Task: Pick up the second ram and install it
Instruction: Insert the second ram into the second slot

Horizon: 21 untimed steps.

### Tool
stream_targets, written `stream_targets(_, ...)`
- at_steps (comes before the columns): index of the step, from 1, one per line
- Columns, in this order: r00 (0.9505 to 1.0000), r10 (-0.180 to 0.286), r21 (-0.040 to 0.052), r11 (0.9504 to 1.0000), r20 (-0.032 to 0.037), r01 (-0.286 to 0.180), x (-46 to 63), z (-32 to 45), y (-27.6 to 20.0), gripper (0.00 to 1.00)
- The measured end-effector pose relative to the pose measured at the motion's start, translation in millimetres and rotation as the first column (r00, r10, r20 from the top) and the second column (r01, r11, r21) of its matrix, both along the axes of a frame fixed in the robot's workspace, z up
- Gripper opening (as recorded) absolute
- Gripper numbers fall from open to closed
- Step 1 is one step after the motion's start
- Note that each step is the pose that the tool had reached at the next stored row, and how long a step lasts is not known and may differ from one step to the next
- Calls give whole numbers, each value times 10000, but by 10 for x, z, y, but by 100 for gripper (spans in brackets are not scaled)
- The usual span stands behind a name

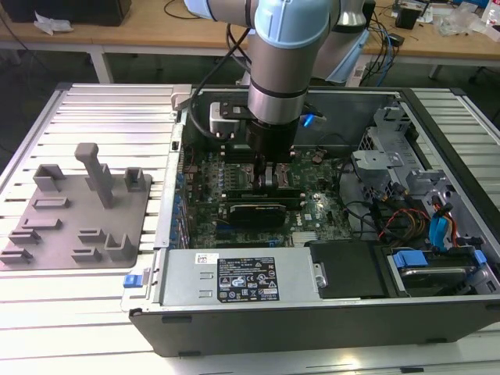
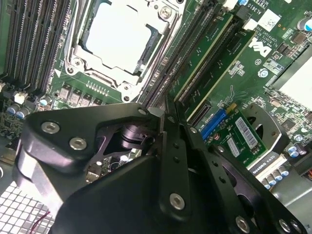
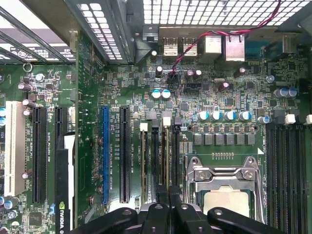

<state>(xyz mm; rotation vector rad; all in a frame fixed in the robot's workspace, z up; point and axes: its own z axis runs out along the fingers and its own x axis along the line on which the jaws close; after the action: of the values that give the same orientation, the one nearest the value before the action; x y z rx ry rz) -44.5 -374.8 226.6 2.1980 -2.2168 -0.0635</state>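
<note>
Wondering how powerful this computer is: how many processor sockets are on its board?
1: the metal-framed processor socket, in both wrist views, between memory slot banks. The arm may hide another.

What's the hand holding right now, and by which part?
Cannot be told: the hand sits low over the memory slots beside the CPU socket; any hold is hidden.

Pale blue joint cap over a silver arm (image 1: 277, 70), black wrist below, black cables trailing; matte black pincer (image 2: 163, 114) linkage, silver screws.
</note>
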Motion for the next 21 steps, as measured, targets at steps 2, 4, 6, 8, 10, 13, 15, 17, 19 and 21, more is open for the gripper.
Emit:
stream_targets(2, 10000, 1, 1, 10000, 0, -1, 0, -13, 0, 9)
stream_targets(4, 10000, 0, 2, 10000, 0, 0, 0, -18, 0, 9)
stream_targets(6, 10000, 0, 11, 10000, 5, 0, 1, -22, 1, 10)
stream_targets(8, 10000, 0, 1, 10000, 0, 0, 0, -14, 0, 16)
stream_targets(10, 10000, 0, 3, 10000, 1, 0, 0, 105, 0, 16)
stream_targets(13, 10000, 3, 4, 10000, 1, -3, 9, 267, 0, 16)
stream_targets(15, 10000, 0, 3, 10000, 2, 0, 107, 267, 0, 16)
stream_targets(17, 10000, 1, 2, 10000, 1, -1, 162, 268, 0, 16)
stream_targets(19, 10000, 0, 3, 10000, 1, 0, 172, 268, 0, 16)
stream_targets(21, 10000, 0, 3, 10000, 1, 0, 172, 268, 0, 16)
